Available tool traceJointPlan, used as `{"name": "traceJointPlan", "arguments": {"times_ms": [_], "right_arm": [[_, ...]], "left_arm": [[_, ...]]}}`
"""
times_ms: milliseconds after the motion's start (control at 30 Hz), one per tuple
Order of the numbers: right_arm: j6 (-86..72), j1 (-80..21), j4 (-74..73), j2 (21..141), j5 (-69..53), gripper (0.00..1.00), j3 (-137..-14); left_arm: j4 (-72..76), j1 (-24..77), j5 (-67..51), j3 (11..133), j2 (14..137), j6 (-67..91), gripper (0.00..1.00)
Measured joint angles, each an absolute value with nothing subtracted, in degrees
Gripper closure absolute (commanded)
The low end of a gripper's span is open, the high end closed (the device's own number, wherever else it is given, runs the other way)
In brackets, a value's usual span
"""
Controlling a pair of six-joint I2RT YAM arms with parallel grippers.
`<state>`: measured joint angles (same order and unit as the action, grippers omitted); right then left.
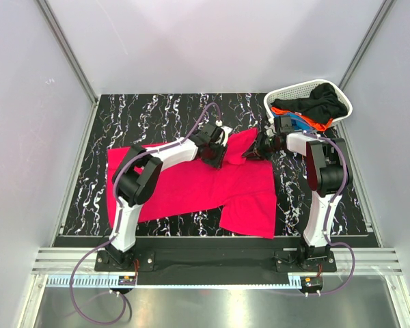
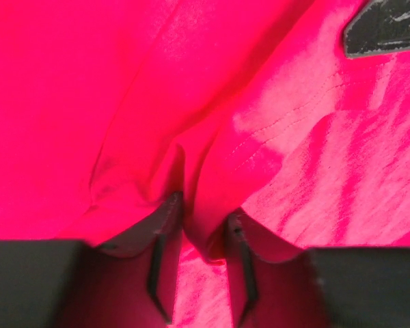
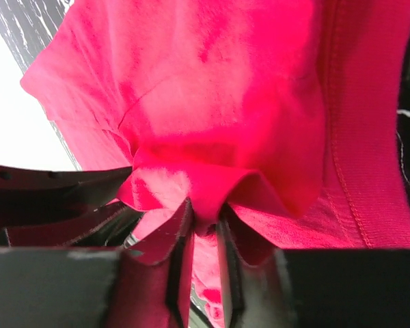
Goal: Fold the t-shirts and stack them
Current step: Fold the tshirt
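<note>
A large pinkish-red t-shirt [image 1: 191,184] lies spread across the black marbled table, with its upper right part bunched and lifted between the two arms. My left gripper [image 1: 216,156] is on that raised part, and in the left wrist view the left gripper [image 2: 203,225] is closing on a fold of the red cloth [image 2: 123,102]. My right gripper [image 1: 255,150] faces it from the right. In the right wrist view the right gripper [image 3: 205,222] pinches a ridge of the same shirt [image 3: 225,102] near a stitched hem.
A white lattice basket [image 1: 294,87] stands at the back right, holding a black shirt [image 1: 321,102], a blue one [image 1: 297,123] and an orange one [image 1: 314,125]. Grey walls enclose the marbled table [image 1: 157,116] on three sides.
</note>
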<state>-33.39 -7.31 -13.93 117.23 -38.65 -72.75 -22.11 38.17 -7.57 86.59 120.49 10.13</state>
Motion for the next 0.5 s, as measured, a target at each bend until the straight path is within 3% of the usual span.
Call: {"name": "traceJointPlan", "arguments": {"times_ms": [33,67,133,500], "right_arm": [[-33.6,-7.3,-13.9,117.2,-38.7,0.86,-72.6],[-33.8,-7.3,-13.8,117.1,-38.7,0.91,-72.3],[-34.5,-7.3,-13.7,116.8,-38.7,0.99,-71.8],[-36.4,-7.4,-18.6,109.4,-38.5,1.00,-69.7]], "left_arm": [[-22.2,38.2,-7.6,86.6,120.5,10.1,0.73],[-22.2,38.2,-7.5,86.5,120.5,10.2,0.79],[-22.3,38.2,-7.4,86.4,120.4,10.1,0.82],[-24.9,38.5,-7.2,83.8,116.7,9.2,0.80]]}}
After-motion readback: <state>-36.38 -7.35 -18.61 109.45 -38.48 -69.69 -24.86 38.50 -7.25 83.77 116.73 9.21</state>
